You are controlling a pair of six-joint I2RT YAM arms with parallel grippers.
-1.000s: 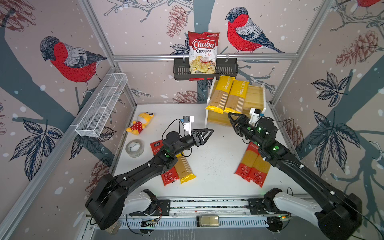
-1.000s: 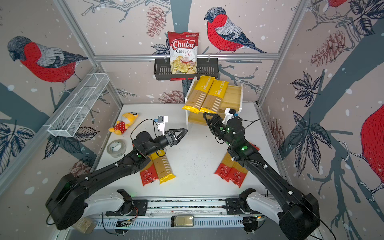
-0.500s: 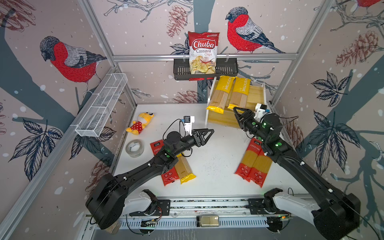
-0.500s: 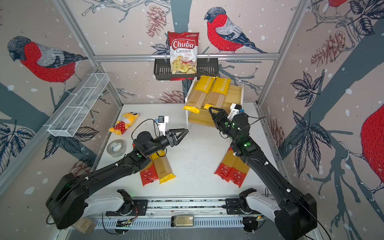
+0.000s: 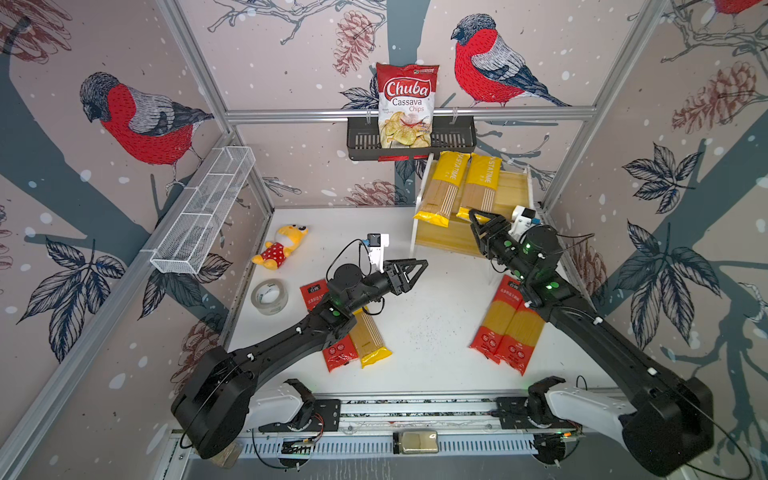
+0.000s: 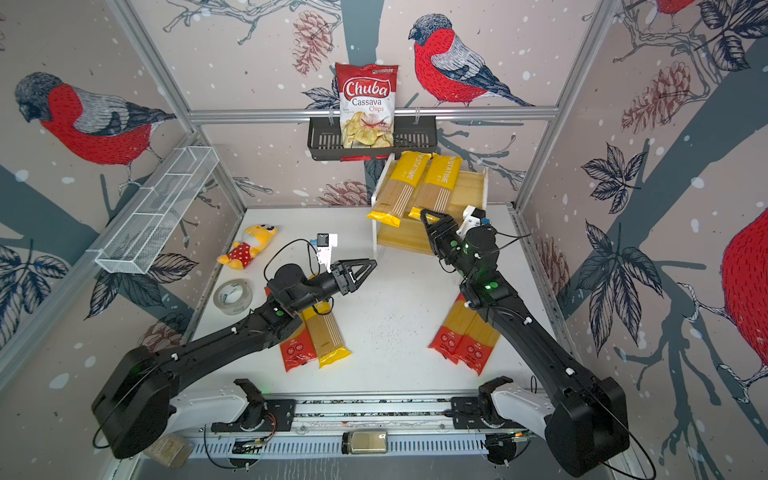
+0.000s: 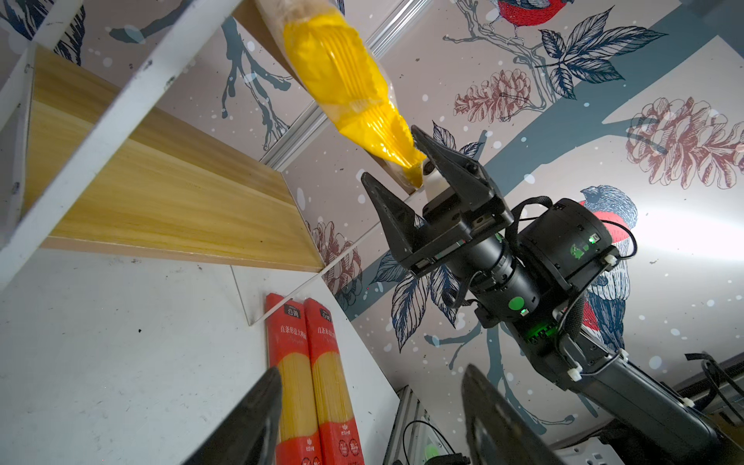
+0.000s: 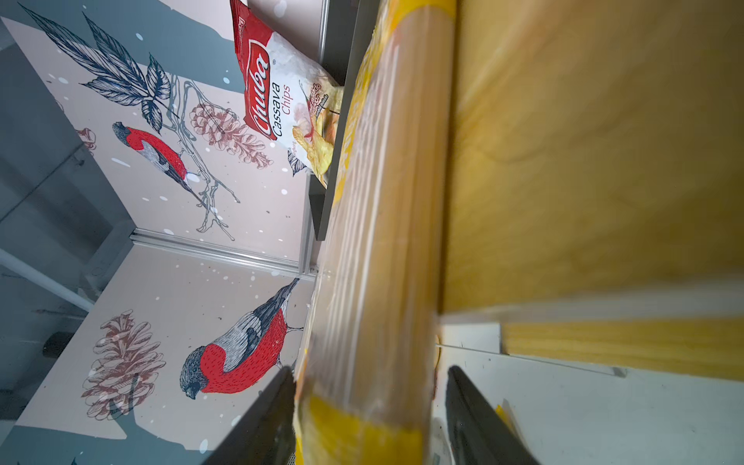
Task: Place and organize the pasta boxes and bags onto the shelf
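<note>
Two yellow pasta packets (image 5: 442,189) (image 5: 482,187) lie side by side on the upper board of the shelf (image 5: 515,191), with their lower ends hanging over its front edge. My right gripper (image 5: 478,220) (image 8: 369,369) is open around the lower end of the right-hand packet (image 8: 386,241). One finger touches it and the other stands apart. My left gripper (image 5: 422,266) (image 7: 370,374) hovers open and empty over the table's middle. Two red-ended packets (image 5: 509,328) lie under my right arm. A red-ended packet (image 5: 338,353) and a yellow one (image 5: 370,338) lie under my left arm.
A Chuba chips bag (image 5: 407,104) stands in the black wall basket (image 5: 453,141) just above the shelf. A white wire basket (image 5: 203,216) hangs on the left wall. A yellow plush toy (image 5: 282,249) and a tape roll (image 5: 269,296) lie at the table's left.
My right gripper has moved up and towards the shelf to the right yellow packet's overhanging end, and its jaws have narrowed a little. The left arm has stayed still.
</note>
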